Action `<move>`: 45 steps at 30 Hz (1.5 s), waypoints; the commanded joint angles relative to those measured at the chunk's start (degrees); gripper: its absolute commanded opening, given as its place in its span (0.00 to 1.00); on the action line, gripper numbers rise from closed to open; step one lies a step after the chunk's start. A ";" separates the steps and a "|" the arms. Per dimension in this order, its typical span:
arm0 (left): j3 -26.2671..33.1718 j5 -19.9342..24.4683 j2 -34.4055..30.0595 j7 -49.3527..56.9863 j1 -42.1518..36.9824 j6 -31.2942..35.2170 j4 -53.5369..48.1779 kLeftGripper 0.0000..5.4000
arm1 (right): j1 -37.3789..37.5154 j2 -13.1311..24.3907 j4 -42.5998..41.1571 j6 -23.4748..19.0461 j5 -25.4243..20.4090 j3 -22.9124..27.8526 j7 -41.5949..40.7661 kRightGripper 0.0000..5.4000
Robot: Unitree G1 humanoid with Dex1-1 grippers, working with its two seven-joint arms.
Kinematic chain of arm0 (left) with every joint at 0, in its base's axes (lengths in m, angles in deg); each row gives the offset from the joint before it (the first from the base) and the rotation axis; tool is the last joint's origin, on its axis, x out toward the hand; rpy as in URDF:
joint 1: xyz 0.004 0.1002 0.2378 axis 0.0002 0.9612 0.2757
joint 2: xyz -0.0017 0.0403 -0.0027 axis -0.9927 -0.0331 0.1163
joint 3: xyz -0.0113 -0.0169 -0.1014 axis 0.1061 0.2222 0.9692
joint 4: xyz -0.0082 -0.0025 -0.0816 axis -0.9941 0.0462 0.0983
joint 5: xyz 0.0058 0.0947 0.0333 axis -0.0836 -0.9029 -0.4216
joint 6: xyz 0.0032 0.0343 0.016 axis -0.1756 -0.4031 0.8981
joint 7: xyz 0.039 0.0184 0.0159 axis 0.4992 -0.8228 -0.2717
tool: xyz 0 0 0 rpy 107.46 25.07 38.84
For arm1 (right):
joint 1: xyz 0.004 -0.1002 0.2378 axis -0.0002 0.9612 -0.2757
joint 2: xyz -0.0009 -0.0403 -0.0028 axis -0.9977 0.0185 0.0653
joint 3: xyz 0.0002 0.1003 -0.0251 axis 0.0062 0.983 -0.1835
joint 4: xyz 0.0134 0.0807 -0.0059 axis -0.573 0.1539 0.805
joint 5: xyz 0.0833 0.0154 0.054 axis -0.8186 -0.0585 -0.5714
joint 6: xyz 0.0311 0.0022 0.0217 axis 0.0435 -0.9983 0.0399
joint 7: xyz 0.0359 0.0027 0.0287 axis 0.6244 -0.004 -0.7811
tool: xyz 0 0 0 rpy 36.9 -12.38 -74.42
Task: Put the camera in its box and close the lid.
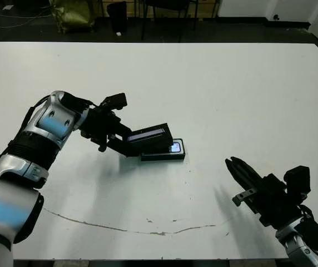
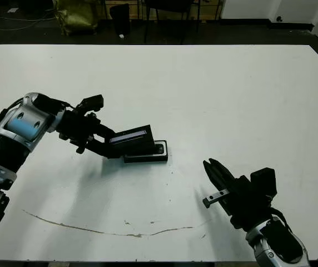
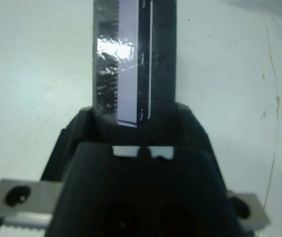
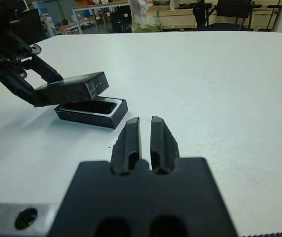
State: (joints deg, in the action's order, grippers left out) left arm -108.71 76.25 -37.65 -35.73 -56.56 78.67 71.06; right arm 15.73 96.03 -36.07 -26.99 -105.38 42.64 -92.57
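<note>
Left eye view: your left end effector (image 1: 120,143) clamps the lid (image 1: 148,139), tilted over the box (image 1: 164,156).
You see the camera (image 1: 175,147) lying inside the box on the worktop (image 1: 214,89), mostly hidden under the lid, only its bluish patch showing. Your right end effector (image 1: 235,166) is well apart, its fingers pressed together, holding nothing.

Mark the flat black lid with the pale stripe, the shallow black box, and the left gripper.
Flat black lid with pale stripe (image 1: 147,135), left eye view, on its stripe.
Shallow black box (image 4: 88,117), right wrist view, on its outer wall.
Left gripper (image 1: 121,146), left eye view, at its fingertips.
</note>
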 commanded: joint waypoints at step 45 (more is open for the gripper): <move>-2.54 -2.29 5.37 1.23 1.58 -3.88 7.75 0.41 | 0.52 0.90 0.59 -0.19 1.16 0.52 -0.12 0.00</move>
State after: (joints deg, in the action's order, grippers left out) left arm -109.41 75.38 -34.15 -35.03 -56.58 74.40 77.57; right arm 15.93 96.21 -35.99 -26.74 -104.62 43.07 -92.81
